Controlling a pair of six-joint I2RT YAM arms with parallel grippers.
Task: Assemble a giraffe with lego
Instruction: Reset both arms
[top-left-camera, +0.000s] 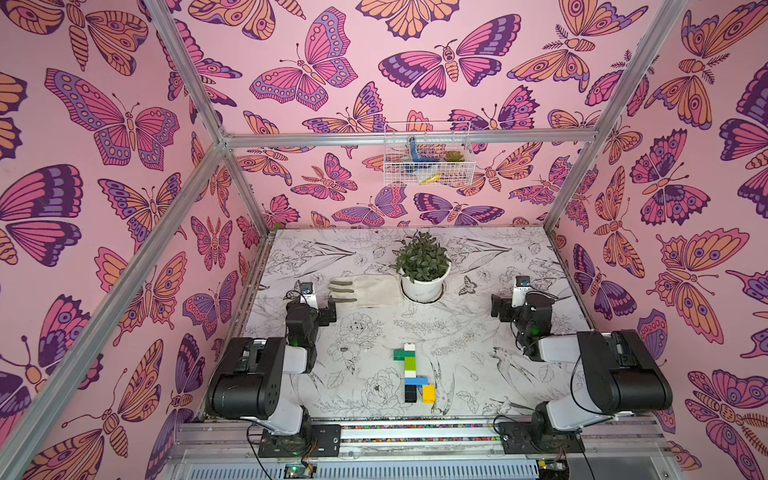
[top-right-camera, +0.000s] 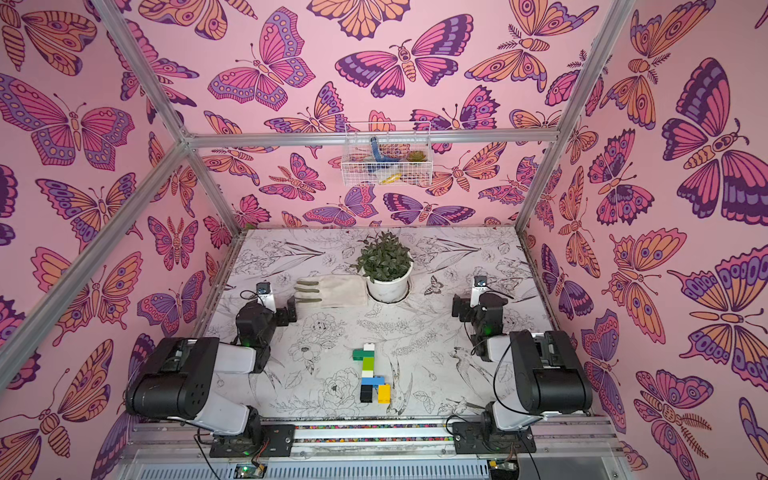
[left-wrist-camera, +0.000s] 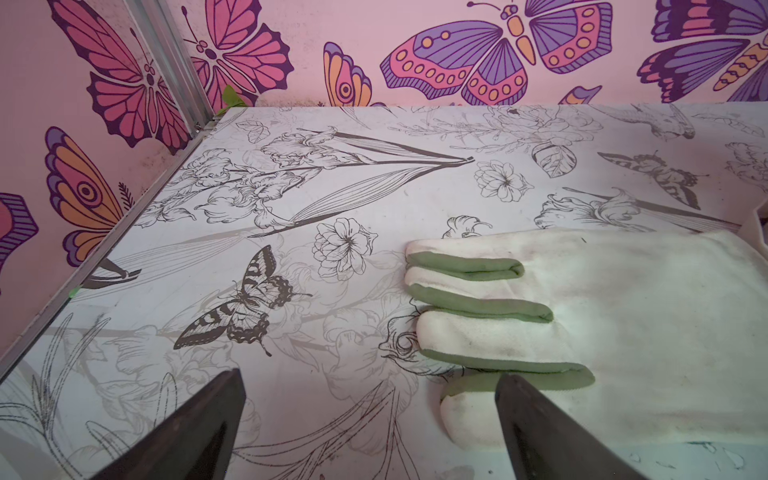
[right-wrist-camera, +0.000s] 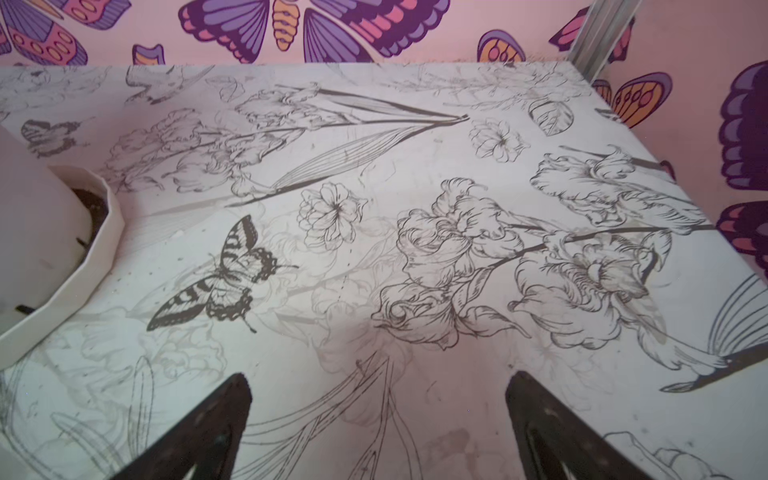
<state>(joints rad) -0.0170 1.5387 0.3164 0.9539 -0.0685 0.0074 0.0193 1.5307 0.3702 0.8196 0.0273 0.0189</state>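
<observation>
Pink walls (top-left-camera: 62, 232) printed with large butterflies close in three sides of the space, and a metal frame (top-left-camera: 311, 140) runs along their corners. The table (top-left-camera: 478, 332) is white, covered with black line drawings of flowers, birds and butterflies.

Near the left edge the left claw (top-left-camera: 331, 309) hangs with its fingers spread wide and nothing between them. Just beside it lies a white glove (top-left-camera: 368, 291) with green-trimmed fingers, flat on the table. The giraffe (top-left-camera: 411, 374) is at the middle of the table, close to the front edge and well apart from both claws. It seems to lie flat, with its black and yellow legs toward the front edge and its dark green head and white top toward the far edge.

Beyond it, toward the far edge, a white pot (top-left-camera: 424, 289) holds a leafy green plant. A white wire basket (top-left-camera: 428, 176) hangs on the back wall above. Near the right edge the right claw (top-left-camera: 498, 308) is likewise spread wide and empty over bare table.
</observation>
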